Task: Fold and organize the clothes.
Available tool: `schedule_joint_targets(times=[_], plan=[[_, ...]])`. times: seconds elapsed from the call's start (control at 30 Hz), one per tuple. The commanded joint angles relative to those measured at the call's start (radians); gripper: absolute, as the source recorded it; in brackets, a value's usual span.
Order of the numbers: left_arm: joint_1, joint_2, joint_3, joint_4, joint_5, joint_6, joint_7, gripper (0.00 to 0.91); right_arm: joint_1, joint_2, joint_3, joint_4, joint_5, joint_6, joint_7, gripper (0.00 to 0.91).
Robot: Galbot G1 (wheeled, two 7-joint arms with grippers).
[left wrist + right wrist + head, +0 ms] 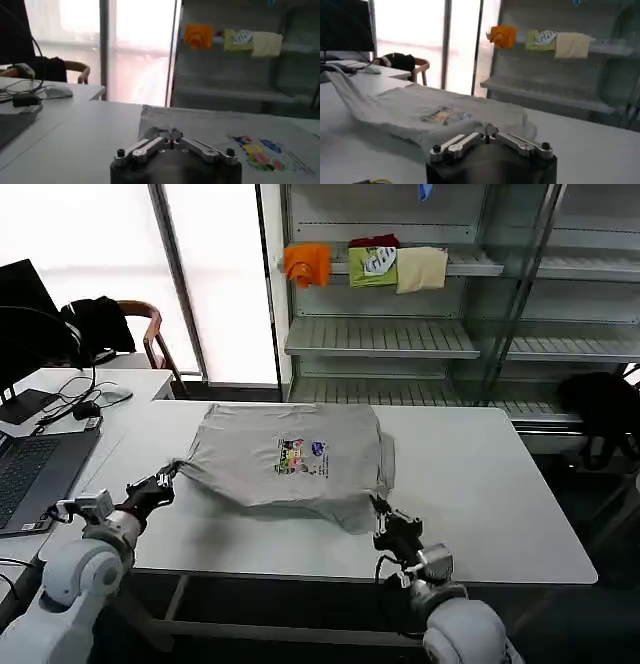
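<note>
On white counter (pixel 480 484): grey shirt (pixel 290 459) lies print-up, near edge lifted. Left claw (pixel 170 476) pinches left near corner; right claw (pixel 378 506) pinches right near corner. Both corners raised off counter.

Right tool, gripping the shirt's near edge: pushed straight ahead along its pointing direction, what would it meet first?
Probably more of the grey shirt itself: the right tool points across the table into the cloth it pinches, toward the chest print. Depth beyond is unclear.

laptop (pixel 35 474), chair (pixel 150 329) — shelf garments (pixel 365 266)
</note>
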Motion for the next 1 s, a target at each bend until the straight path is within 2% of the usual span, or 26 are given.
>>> schedule_joint_targets(times=[0.03, 0.3, 0.6, 0.73, 1.0], plan=[[-0.184, -0.033, 0.101, 0.15, 0.014, -0.008, -0.034, 0.0, 0.137, -0.015, 0.001, -0.102, 0.025, 0.005, -0.02, 0.0], [-0.277, -0.107, 0.17, 0.287, 0.08, -0.017, -0.049, 0.0, 0.318, 0.036, -0.07, -0.314, 0.024, 0.028, -0.028, 0.0], [-0.349, -0.135, 0.185, 0.411, 0.112, -0.046, -0.065, 0.01, 0.45, 0.112, -0.103, -0.537, -0.033, 0.103, -0.062, 0.0], [-0.385, -0.144, 0.187, 0.458, 0.121, -0.058, -0.076, 0.02, 0.481, 0.134, -0.105, -0.591, -0.056, 0.144, -0.082, 0.0], [-0.389, -0.142, 0.193, 0.466, 0.152, -0.054, -0.073, 0.05, 0.512, 0.151, -0.13, -0.64, -0.066, 0.147, -0.099, 0.0]])
